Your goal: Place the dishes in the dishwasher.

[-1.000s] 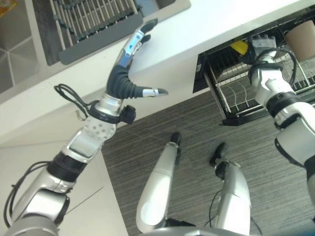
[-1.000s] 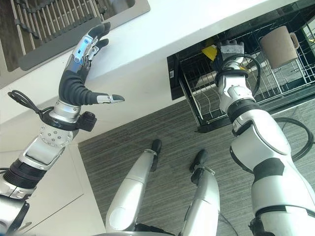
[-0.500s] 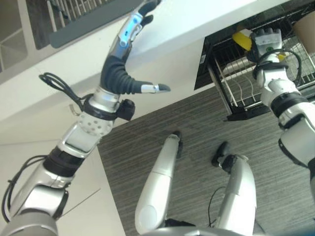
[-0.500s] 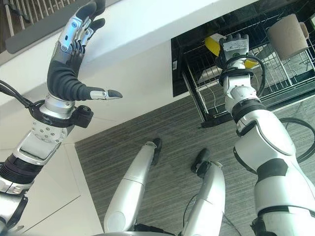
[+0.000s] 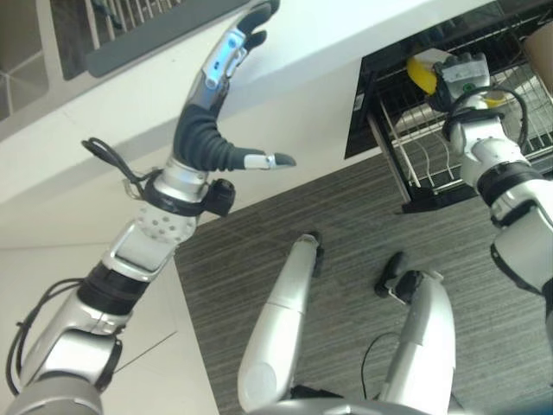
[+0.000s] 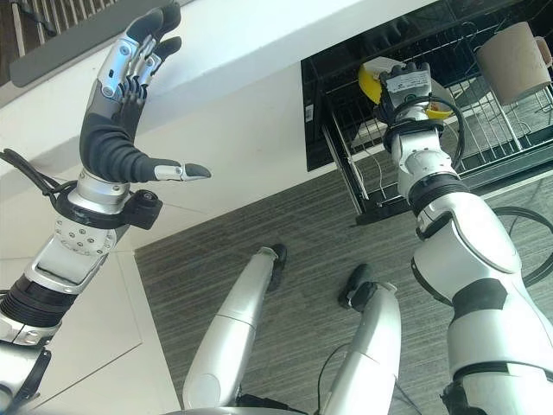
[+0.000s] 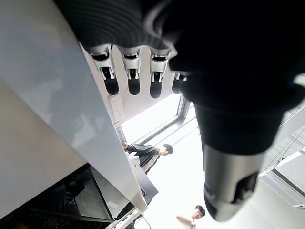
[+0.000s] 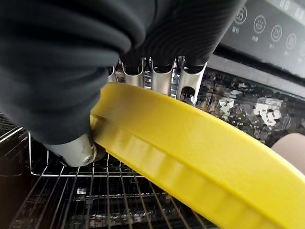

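Observation:
My right hand (image 6: 406, 83) reaches over the pulled-out dishwasher rack (image 5: 416, 149) and is shut on a yellow dish (image 8: 200, 162). Thumb and fingers (image 8: 157, 78) pinch the dish's rim, and it hangs tilted above the wire rack. From the head, the yellow dish (image 5: 421, 71) pokes out to the left of that hand. My left hand (image 5: 201, 138) is raised in front of the white counter (image 5: 320, 43), open, with straight fingers (image 7: 128, 78) and the thumb spread wide, holding nothing.
A beige mug (image 6: 514, 59) stands in the rack to the right of my right hand. A grey drying rack (image 5: 147, 39) lies in the sink beyond my left hand. Two people (image 7: 152, 152) are visible far off by a window. Striped grey floor (image 5: 346, 216) lies below.
The whole view has shifted slightly. More of the yellow dish now shows beside my right hand over the rack. The left hand stays raised and open.

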